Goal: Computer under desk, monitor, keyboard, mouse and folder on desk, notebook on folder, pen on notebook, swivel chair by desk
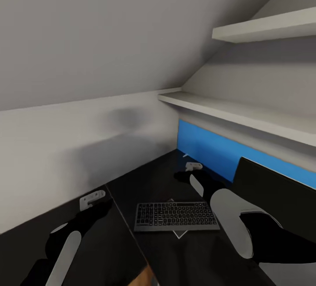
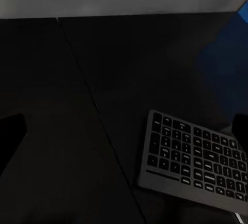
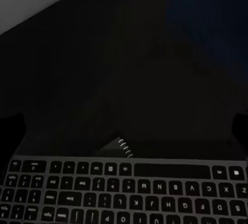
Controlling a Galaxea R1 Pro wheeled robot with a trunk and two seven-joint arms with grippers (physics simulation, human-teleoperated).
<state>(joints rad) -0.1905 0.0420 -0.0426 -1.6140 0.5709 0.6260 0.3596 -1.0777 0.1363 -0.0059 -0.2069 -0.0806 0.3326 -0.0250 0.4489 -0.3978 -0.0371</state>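
The left gripper (image 1: 93, 200) hovers over the desk (image 1: 114, 251) near the wall; whether its fingers are spread or closed cannot be determined. The keyboard (image 1: 176, 216) lies flat mid-desk, covering a spiral-bound item (image 3: 122, 147) that is probably the notebook. The right gripper (image 1: 192, 166) hangs beyond it, apparently released and empty. The monitor (image 1: 276, 198) stands furthest right. Recommended: lift the keyboard level and keep it clear of the screen.

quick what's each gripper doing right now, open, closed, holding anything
Left gripper: open, holding nothing, above the desk.
Right gripper: open, holding nothing, beyond the keyboard.
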